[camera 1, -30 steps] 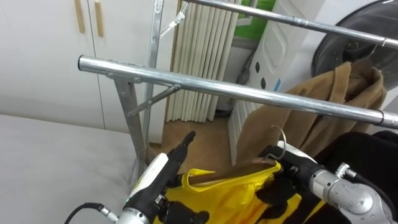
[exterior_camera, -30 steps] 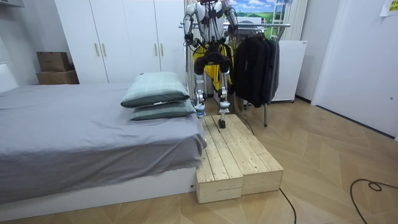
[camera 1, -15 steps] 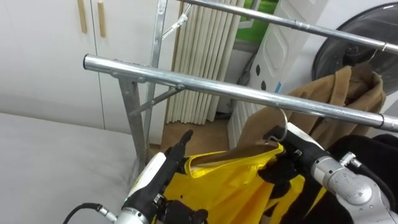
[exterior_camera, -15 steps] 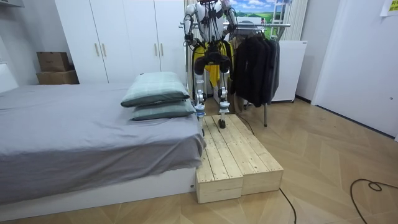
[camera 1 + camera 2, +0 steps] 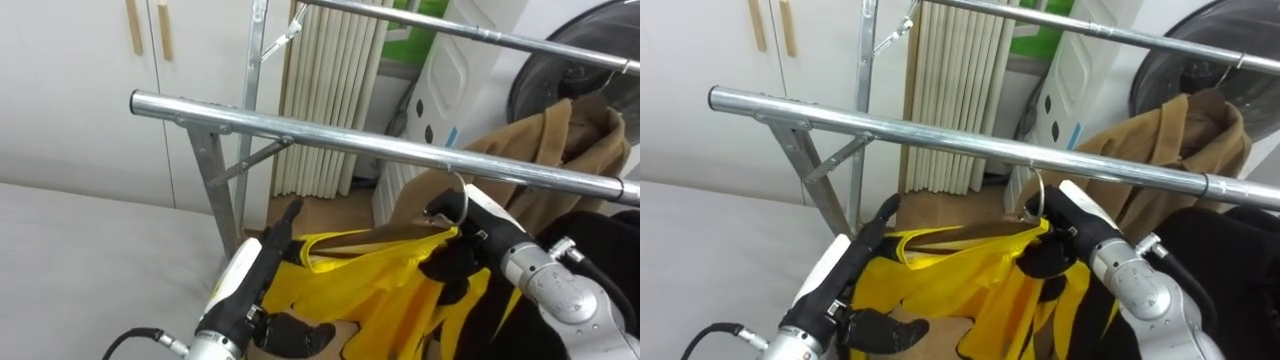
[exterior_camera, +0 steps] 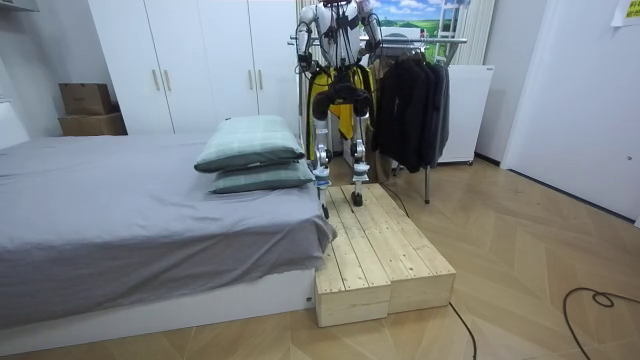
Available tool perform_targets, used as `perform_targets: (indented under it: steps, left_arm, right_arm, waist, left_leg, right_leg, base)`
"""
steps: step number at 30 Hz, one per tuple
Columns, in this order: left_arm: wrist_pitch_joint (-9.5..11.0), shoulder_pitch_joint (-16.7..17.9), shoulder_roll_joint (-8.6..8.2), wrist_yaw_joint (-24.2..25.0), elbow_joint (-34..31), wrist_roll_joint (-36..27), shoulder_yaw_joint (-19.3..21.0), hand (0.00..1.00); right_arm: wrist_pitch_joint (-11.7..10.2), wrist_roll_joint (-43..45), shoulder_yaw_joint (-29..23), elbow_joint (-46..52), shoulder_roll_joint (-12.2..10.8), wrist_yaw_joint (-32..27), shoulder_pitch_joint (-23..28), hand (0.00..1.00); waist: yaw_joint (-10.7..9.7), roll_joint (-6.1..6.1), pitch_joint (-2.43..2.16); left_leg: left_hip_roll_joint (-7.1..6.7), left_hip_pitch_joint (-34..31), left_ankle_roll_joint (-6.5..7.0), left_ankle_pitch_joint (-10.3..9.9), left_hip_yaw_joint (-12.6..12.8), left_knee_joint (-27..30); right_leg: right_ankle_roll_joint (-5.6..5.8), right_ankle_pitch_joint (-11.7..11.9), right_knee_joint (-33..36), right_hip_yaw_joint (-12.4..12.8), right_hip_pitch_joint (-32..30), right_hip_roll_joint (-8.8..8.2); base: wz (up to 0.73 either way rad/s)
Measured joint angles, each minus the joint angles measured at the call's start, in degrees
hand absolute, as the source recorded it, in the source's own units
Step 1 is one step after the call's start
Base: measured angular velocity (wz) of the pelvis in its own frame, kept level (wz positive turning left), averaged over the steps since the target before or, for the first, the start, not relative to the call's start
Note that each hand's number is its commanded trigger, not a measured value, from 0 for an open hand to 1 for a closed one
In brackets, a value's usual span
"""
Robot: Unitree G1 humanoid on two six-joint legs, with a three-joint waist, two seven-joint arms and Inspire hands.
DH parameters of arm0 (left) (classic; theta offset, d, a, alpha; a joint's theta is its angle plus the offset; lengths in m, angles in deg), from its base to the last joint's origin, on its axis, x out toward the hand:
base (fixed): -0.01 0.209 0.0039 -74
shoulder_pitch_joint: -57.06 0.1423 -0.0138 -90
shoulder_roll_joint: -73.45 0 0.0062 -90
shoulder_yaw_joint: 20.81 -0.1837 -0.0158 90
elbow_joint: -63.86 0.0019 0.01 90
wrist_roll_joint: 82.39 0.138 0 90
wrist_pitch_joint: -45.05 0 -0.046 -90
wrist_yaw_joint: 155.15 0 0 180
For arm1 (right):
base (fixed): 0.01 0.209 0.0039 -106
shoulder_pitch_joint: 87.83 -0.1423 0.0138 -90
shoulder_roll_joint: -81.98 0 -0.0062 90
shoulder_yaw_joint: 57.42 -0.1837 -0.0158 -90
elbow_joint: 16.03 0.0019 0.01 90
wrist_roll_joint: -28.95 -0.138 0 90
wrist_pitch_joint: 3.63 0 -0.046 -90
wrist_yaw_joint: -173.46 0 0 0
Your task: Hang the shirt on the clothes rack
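right hand [image 5: 488,228] grips wooden hanger [image 5: 400,233]; glossy yellow garment [image 5: 370,290]; round steel rail [image 5: 380,148] above

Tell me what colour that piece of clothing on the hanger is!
The clothing is bright yellow with some black parts, clearest in the left eye view.

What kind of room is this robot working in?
Most likely a bedroom: there is a grey bed with two pillows, white wardrobes along the wall, and a metal rack with coats hanging on it.
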Motion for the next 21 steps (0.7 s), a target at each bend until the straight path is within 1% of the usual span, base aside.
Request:
perform_targets:
  steps: [4,9,14,16,21]
  left_arm:
    - [0.39,-0.01,0.0,-0.92,0.0,0.04,0.05,0.0]
    - [0.55,0.0,0.01,-1.58,0.0,0.04,0.12,0.0]
    - [0.52,0.03,0.43,-1.81,0.0,0.04,-0.12,0.0]
    - [0.52,0.03,0.46,-1.81,0.01,0.04,-0.17,0.0]
    - [0.52,0.03,0.47,-1.8,0.01,0.05,-0.08,0.0]
  right_arm:
    - [0.0,0.0,0.0,0.0,0.02,-0.08,-1.28,1.0]
    - [0.02,-0.01,-0.02,-0.04,0.13,-2.86,-2.99,1.0]
    - [0.02,-1.25,-0.02,-1.81,0.16,-4.92,-3.01,1.0]
    - [0.03,-2.49,-0.02,-2.83,0.16,-5.81,-3.01,1.0]
    - [0.04,-2.49,-0.02,-3.06,0.16,-6.98,-3.01,1.0]
  waist:
    - [-0.05,0.0,0.0]
    - [0.05,0.01,0.02]
    - [0.2,0.0,0.04]
    - [0.13,0.01,0.07]
    - [0.04,-0.03,0.11]
  left_leg:
    - [-0.03,0.0,-0.02,0.25,0.0,-0.04]
    - [-0.01,-0.02,-0.1,0.36,-0.04,-0.06]
    - [0.0,0.0,-0.1,0.36,-0.07,-0.14]
    - [0.0,-0.01,-0.1,0.36,-0.06,-0.23]
    - [0.0,-0.07,-0.1,0.36,-0.02,-0.41]
  right_leg:
    - [-0.02,0.02,0.0,0.0,0.01,-0.02]
    - [-0.06,0.03,-0.01,-0.11,0.07,-0.02]
    - [-0.06,0.02,-0.06,-0.18,0.1,-0.03]
    - [-0.05,0.01,-0.14,-0.2,0.08,-0.03]
    - [-0.02,-0.01,-0.37,-0.25,0.06,-0.02]
  base:
    - [0.0]
    - [0.0]
    - [0.0]
    - [0.0]
    - [0.0]
